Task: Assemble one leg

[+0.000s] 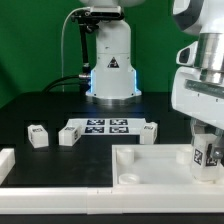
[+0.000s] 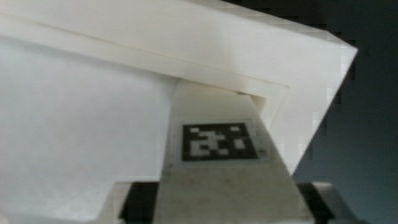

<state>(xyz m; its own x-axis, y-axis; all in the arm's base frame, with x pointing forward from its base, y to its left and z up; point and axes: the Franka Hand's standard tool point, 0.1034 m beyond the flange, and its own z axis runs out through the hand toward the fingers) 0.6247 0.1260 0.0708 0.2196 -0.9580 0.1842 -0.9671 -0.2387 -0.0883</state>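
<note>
My gripper (image 1: 204, 143) is shut on the leg (image 1: 207, 158), a small white block with a black-and-white tag. It holds the leg upright over the right corner of the large white square tray-like piece (image 1: 150, 168). In the wrist view the leg (image 2: 217, 140) runs out from between my dark fingers (image 2: 143, 200). Its far end meets the raised corner of the tray-like piece (image 2: 107, 110). Whether the end is seated there is hidden. Three identical legs lie on the table: two on the exterior view's left (image 1: 37, 137) (image 1: 68, 134) and one right of the middle (image 1: 150, 133).
The marker board (image 1: 105, 127) lies between the loose legs, in front of the robot base (image 1: 110, 60). A white block-like piece (image 1: 5, 162) sits at the exterior view's left edge. Dark table shows beyond the tray's corner in the wrist view (image 2: 365, 120).
</note>
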